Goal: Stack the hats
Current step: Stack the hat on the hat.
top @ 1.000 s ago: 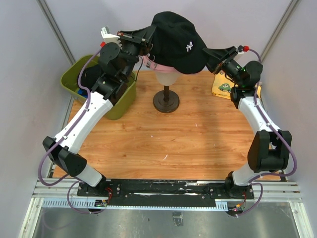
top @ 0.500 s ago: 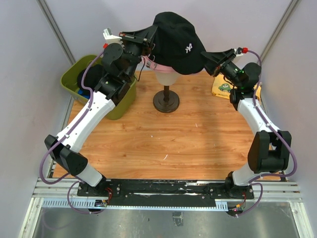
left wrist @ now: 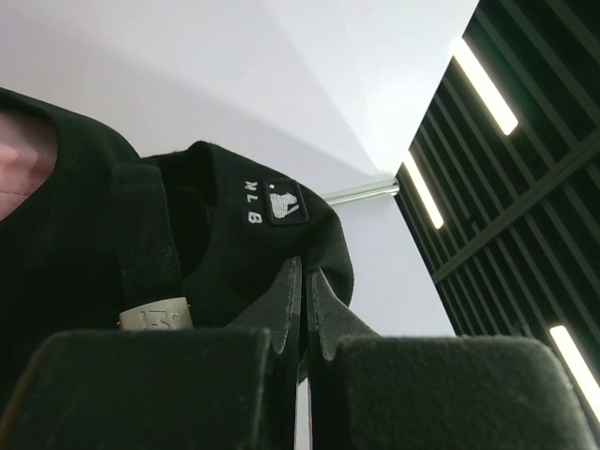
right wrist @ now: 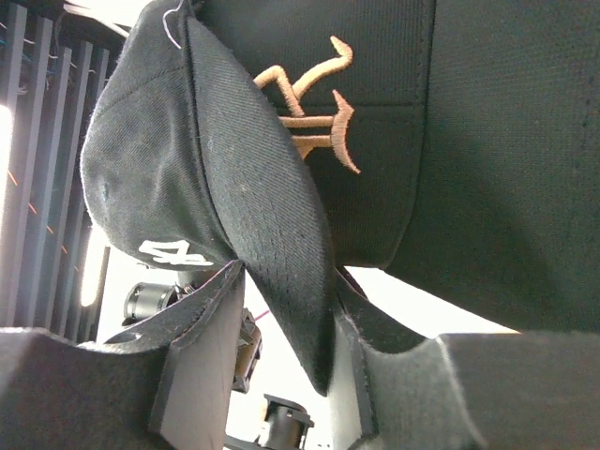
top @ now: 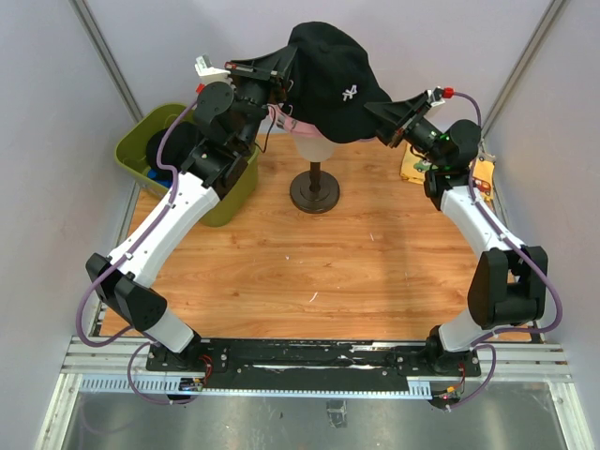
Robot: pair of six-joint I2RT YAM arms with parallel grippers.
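A black hat [top: 328, 75] with a white logo hangs over the cream mannequin head [top: 315, 147], held from both sides. My left gripper [top: 289, 67] is shut on its back edge, where the left wrist view shows the fingertips [left wrist: 289, 291] pinching black fabric by an MLB label [left wrist: 281, 202]. My right gripper [top: 372, 111] has the brim [right wrist: 272, 225] between its fingers [right wrist: 202, 347], pressed on both sides. A second black hat [right wrist: 394, 112] with a tan logo sits just behind that brim. A pink hat [top: 298, 125] peeks out underneath, on the head.
The head stands on a dark round base [top: 316, 193] at the back middle of the wooden table [top: 319, 272]. An olive-green bin [top: 141, 141] at the back left holds a black hat [top: 171, 145] and a blue hat [top: 153, 173]. A yellow card [top: 417, 167] lies at the back right.
My right arm has swung left and inward with the brim, so the black hat sits a little further left over the head. The left arm has barely shifted.
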